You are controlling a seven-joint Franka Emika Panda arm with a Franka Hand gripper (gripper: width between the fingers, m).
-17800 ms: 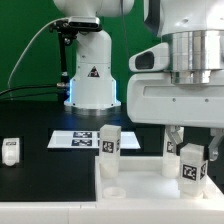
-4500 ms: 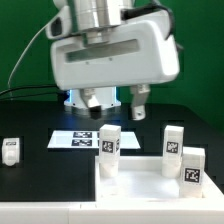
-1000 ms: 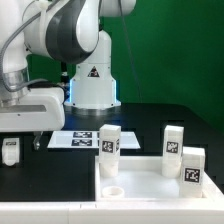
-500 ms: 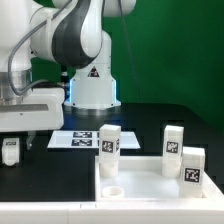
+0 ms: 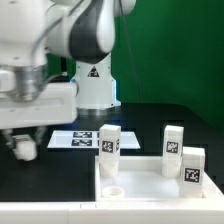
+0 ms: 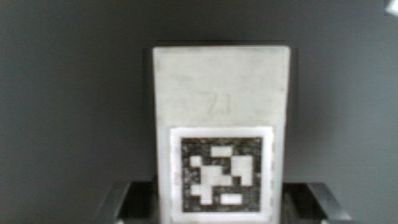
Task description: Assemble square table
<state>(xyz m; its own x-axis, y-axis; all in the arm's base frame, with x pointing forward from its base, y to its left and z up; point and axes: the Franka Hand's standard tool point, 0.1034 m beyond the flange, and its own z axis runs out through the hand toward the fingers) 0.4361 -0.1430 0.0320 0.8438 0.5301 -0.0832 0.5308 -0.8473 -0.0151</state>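
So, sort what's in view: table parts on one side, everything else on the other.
Job:
- slab
- three upright legs
- loose leg between the tool's fingers
- empty socket

Not the job:
- marker board
- robot base
- black table

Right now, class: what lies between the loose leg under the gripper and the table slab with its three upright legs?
In the exterior view, the marker board lies between the loose leg and the slab; the rest is bare black tabletop.
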